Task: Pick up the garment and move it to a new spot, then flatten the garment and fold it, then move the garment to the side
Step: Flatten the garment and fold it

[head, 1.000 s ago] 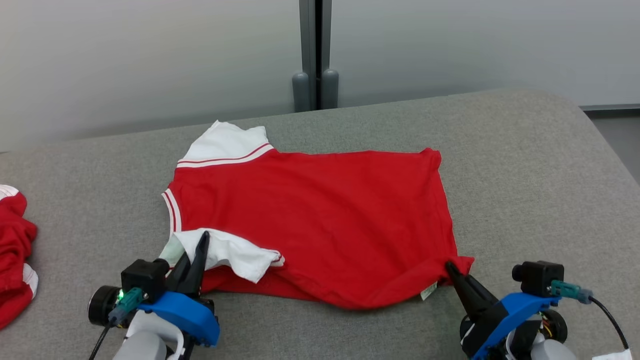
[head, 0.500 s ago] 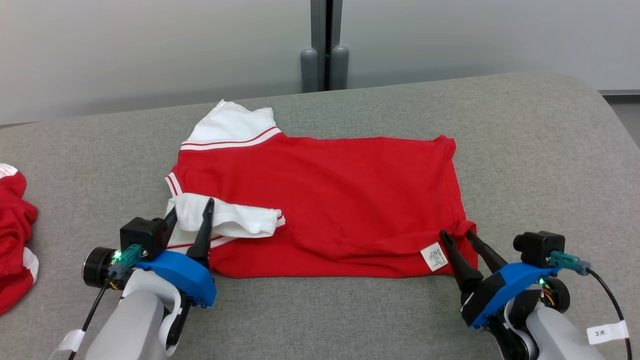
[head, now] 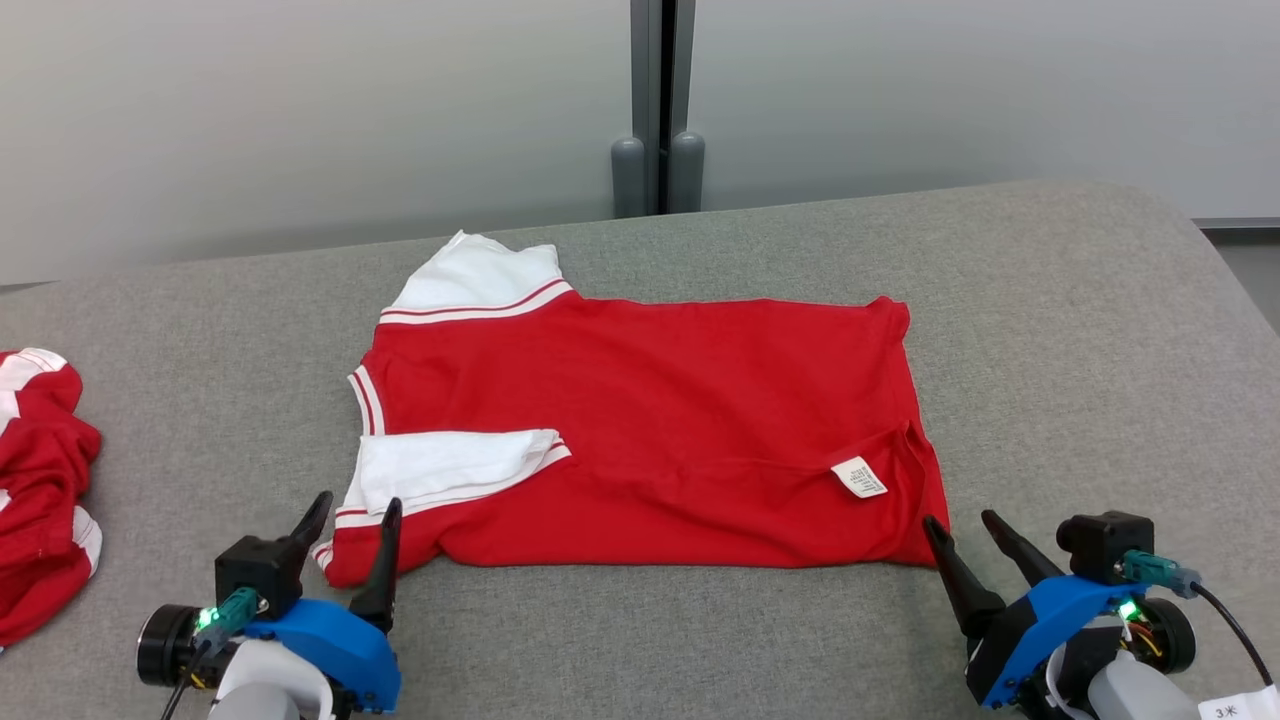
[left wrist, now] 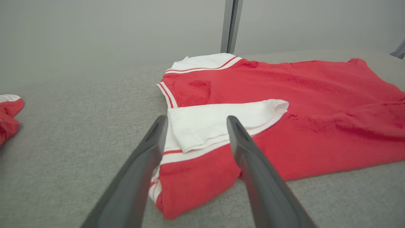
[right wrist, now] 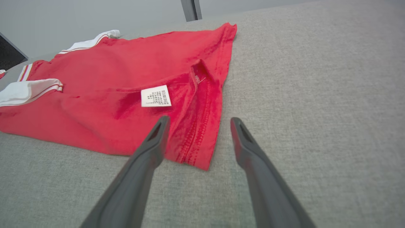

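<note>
1. The bench (head: 1050, 330) carries the same load as a second ago. The view of it has shifted a little, which is the camera's doing, not the cloth's.
2. The garment (head: 650, 400) lies flat at mid-bench, collar toward the left edge and hem toward the right edge. Its near strip is now folded over onto the body, where a second ago it hung lifted in both tools. I judge the first lengthwise fold laid down, with further folds and the move aside yet to do.
3. A red heap (head: 40, 500) sits at the left edge, well apart and untouched.
4. The left tool (head: 358, 500) has let go. Its fingers are spread and drawn back just off the near left corner of the garment, no longer pinching the sleeve.
5. The right tool (head: 957, 518) has let go too. It is spread beside the near right corner of the hem, and no cloth lies between its fingers.
6. The white sleeve (head: 450, 465) now rests flat on the red body, pointing toward the right edge.
7. The label (head: 860, 477) now faces up near the hem, which shows that this strip has turned over.
</note>
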{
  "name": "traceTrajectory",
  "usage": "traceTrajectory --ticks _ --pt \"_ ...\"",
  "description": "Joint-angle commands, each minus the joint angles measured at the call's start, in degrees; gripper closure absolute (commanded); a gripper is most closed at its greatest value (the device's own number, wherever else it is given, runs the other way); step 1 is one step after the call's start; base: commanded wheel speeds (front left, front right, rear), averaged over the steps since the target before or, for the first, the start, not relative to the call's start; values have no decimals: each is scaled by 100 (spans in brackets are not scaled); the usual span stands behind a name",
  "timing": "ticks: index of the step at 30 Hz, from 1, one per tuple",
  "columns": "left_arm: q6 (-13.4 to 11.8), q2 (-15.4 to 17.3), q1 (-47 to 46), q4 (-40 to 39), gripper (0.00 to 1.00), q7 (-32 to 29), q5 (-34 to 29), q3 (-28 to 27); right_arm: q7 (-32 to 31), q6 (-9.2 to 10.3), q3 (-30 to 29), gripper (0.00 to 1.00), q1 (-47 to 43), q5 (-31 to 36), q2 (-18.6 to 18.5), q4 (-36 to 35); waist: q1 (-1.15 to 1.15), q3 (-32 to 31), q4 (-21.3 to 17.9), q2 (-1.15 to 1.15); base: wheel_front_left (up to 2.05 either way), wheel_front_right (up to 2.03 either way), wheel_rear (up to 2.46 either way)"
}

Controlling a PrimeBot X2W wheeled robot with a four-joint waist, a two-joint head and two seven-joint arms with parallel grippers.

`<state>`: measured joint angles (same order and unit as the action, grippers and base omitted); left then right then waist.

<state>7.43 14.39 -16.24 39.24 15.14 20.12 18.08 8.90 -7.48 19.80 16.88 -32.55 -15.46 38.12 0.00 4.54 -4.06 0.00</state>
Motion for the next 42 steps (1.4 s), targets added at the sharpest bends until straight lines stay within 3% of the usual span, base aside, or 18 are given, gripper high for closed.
traceTrajectory --ticks 1,19,20,21,23,31,42 --pt "6 32 104 59 0 0 -44 -30 2 -3 -11 0 31 81 23 82 0 12 5 0 0 0 0" --pt "6 -124 -313 1102 0 0 73 103 135 -2 138 0 713 488 444 1277 0 338 68 0 0 0 0" --pt "6 -145 -343 1170 20 -1 117 155 169 -2 155 45 731 458 497 1311 0 340 72 0 0 0 0" --pt "6 -132 -388 1220 67 -1 163 193 200 -3 172 100 753 431 531 1326 0 339 73 0 0 0 0" --pt "6 -126 -433 1253 100 0 233 244 280 -3 188 100 764 392 520 1369 0 313 77 0 0 0 0" --pt "6 -80 -88 939 100 0 424 164 482 -2 300 100 515 226 449 1427 0 -28 133 0 0 0 0" --pt "5 -54 784 212 100 0 423 -89 523 -2 496 100 -141 -112 180 858 0 -498 220 0 0 0 0"
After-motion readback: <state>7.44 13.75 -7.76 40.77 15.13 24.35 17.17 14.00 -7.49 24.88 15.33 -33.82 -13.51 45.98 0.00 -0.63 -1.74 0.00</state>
